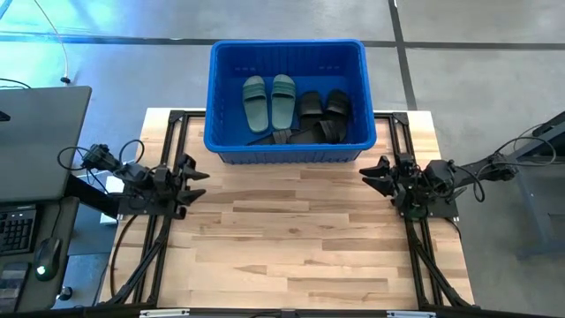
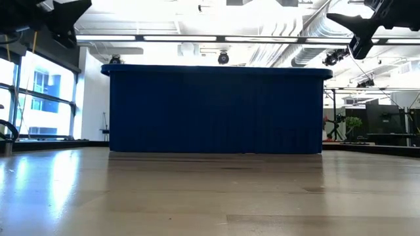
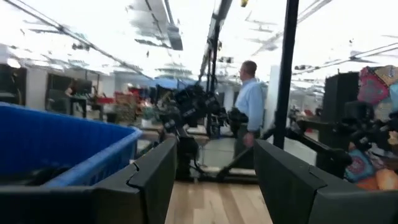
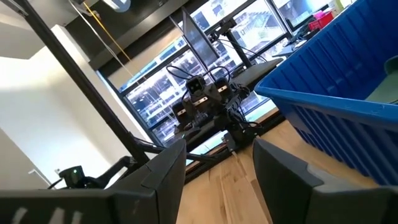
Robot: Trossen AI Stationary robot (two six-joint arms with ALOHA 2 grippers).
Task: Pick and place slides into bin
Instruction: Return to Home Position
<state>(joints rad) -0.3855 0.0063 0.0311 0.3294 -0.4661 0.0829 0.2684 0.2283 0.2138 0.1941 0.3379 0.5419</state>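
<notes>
The blue bin (image 1: 289, 148) stands at the table's far middle; it shows as a wide blue wall in the low view (image 2: 216, 111). Inside lie two sage green slides (image 1: 269, 100) side by side and several black slides (image 1: 318, 119) piled to their right. My left gripper (image 1: 196, 179) hovers open and empty above the table's left side, in front of the bin's left corner. My right gripper (image 1: 373, 172) hovers open and empty above the right side, in front of the bin's right corner. Both point toward the table's middle.
The wooden table top (image 1: 291, 238) stretches in front of the bin. A dark desk with a keyboard (image 1: 18, 230) stands left of the table. A person (image 3: 250, 102) stands in the room beyond, seen in the left wrist view.
</notes>
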